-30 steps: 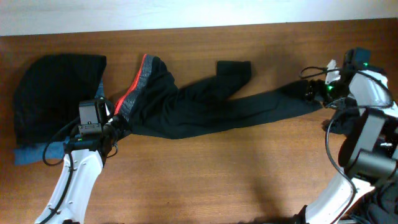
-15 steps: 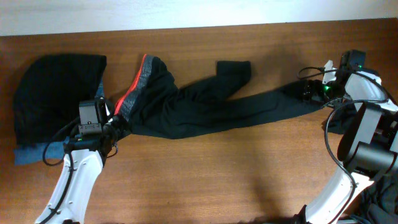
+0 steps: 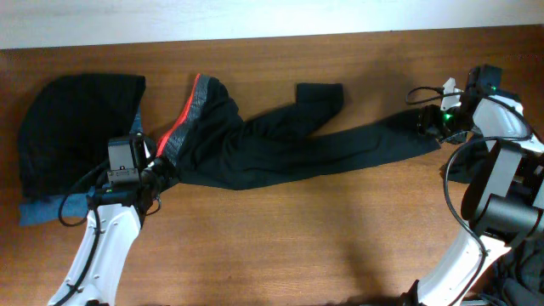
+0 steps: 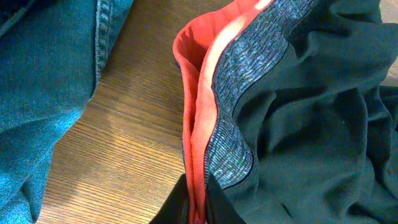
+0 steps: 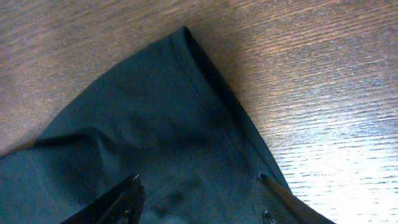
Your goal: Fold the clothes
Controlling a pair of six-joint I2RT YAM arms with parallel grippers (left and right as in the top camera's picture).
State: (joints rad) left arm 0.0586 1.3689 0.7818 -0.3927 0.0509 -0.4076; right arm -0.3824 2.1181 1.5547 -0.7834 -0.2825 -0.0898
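Long black leggings (image 3: 280, 149) lie stretched across the table, their grey-speckled waistband (image 3: 183, 119) edged coral-red at the left. My left gripper (image 3: 161, 174) is shut on that coral edge; in the left wrist view the fingers (image 4: 217, 202) pinch the coral edge of the waistband (image 4: 230, 93), and the left gripper (image 4: 198, 186) holds it tight. My right gripper (image 3: 429, 126) sits at the far end of one leg. In the right wrist view the right gripper (image 5: 198, 177) stands open, its tips resting on the leg end (image 5: 161, 112) a little back from the hem.
A dark garment heap (image 3: 76, 127) lies at the far left with blue denim (image 3: 47, 211) under it, and the denim (image 4: 43, 74) also shows by the left gripper. More dark cloth (image 3: 527, 272) hangs at the lower right. The other leg (image 3: 319, 98) is bent toward the back.
The right gripper's jaws have narrowed over the leg end and the wrist has shifted slightly. The left gripper and the leggings have not moved.
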